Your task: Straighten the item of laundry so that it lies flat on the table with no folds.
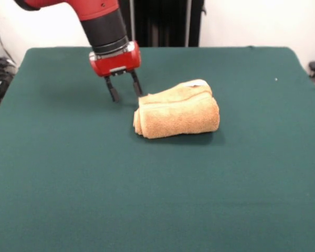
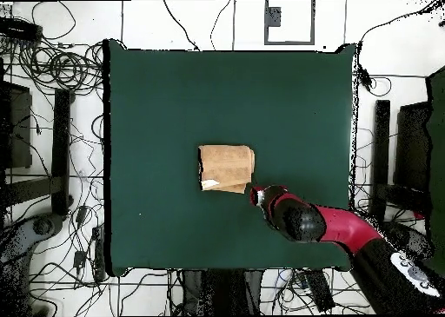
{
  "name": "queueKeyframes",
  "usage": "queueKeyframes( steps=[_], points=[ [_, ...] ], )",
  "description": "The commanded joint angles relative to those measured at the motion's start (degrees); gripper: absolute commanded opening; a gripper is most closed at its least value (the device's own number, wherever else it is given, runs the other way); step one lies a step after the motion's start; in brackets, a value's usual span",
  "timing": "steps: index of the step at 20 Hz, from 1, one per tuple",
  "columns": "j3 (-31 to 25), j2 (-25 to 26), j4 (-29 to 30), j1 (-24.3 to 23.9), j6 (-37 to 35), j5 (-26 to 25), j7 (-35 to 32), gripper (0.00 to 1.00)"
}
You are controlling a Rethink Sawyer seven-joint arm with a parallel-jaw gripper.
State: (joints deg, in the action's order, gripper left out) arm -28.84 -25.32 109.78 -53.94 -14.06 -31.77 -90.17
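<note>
While the towel is untouched: step in hand is the approach, no grasp made
towel (image 1: 177,109): folded into a thick bundle near the middle of the table (image 1: 68,184), white label at its far edge
gripper (image 1: 124,90): fingers apart, empty, just beside the bundle's far-left corner in the front view
next move, likely: pinch one loose top layer only, then draw it outward to unfold

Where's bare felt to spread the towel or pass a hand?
The table is bare nearly everywhere: the whole near half in the front view, plus wide strips on both sides of the folded towel. Only crowded spot: the towel's far corner, where the open gripper hangs close.
</note>
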Motion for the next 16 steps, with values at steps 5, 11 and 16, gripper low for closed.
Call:
queueKeyframes(
  steps=[5, 11, 16],
  points=[
    [-9.23, 2.28, 2.58, 0.31, 0.91, -0.60, -1.35, 1.00],
    [-9.06, 2.54, 1.83, 0.52, 1.48, -1.38, -1.48, 1.00],
    [-8.99, 2.67, 1.81, 0.44, 2.81, -2.02, -1.77, 1.00]
  ],
)
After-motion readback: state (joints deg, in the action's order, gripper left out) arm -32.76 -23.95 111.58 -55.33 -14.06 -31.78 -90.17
